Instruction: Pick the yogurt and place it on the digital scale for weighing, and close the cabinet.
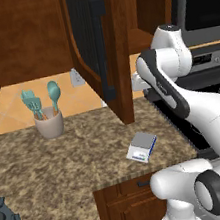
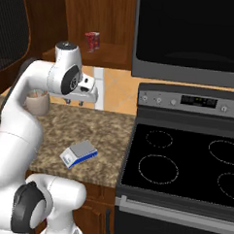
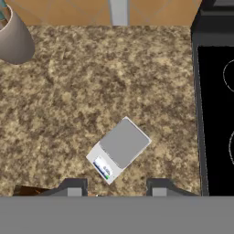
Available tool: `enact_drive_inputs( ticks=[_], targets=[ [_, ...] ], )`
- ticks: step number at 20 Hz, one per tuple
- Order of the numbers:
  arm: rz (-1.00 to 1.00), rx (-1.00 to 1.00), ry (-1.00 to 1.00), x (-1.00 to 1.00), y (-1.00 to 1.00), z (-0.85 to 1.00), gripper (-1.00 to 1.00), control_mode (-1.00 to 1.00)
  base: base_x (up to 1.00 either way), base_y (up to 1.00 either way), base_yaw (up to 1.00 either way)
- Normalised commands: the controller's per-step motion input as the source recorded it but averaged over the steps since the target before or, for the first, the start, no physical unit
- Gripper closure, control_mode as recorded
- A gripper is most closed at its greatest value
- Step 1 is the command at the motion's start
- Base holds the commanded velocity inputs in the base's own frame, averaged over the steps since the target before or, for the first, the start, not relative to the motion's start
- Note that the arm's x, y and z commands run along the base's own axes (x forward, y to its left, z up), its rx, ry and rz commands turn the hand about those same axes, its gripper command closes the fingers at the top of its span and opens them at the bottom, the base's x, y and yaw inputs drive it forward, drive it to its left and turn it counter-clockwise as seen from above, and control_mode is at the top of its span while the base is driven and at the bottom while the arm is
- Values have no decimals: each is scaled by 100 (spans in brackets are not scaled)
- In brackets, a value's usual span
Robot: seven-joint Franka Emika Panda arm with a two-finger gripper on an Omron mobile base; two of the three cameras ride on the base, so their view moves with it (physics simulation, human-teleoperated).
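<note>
The yogurt (image 2: 92, 41), a small red cup, stands on the shelf inside the open cabinet (image 1: 151, 3). The cabinet's door (image 1: 86, 40), with its dark bar handle (image 1: 103, 47), swings out over the counter. The digital scale (image 1: 142, 146) (image 2: 79, 153) (image 3: 119, 148) lies on the counter near the front edge with nothing on its grey plate. My gripper (image 2: 74, 102) (image 3: 115, 187) hangs above the counter, pointing down over the scale and well below the yogurt. It is open, with nothing between its fingers.
A grey utensil cup (image 1: 49, 123) (image 3: 16, 41) with teal spatulas stands at the back left of the granite counter (image 1: 64, 160). The black stove (image 2: 184, 166) lies to the right under a microwave (image 2: 191, 35). A drawer cabinet (image 1: 127, 200) sits below the counter.
</note>
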Motion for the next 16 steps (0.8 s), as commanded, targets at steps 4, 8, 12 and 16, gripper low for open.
enact_drive_inputs(
  ticks=[4,8,12,16],
  targets=[
    [0,0,0,-36,0,0,-100,-100,0,0,0],
    [0,0,-18,-69,0,7,-100,-100,0,0,0],
    [0,3,-13,-37,0,46,-100,-100,0,0,0],
    [0,2,-4,-4,0,56,-100,-100,0,0,0]
  ],
)
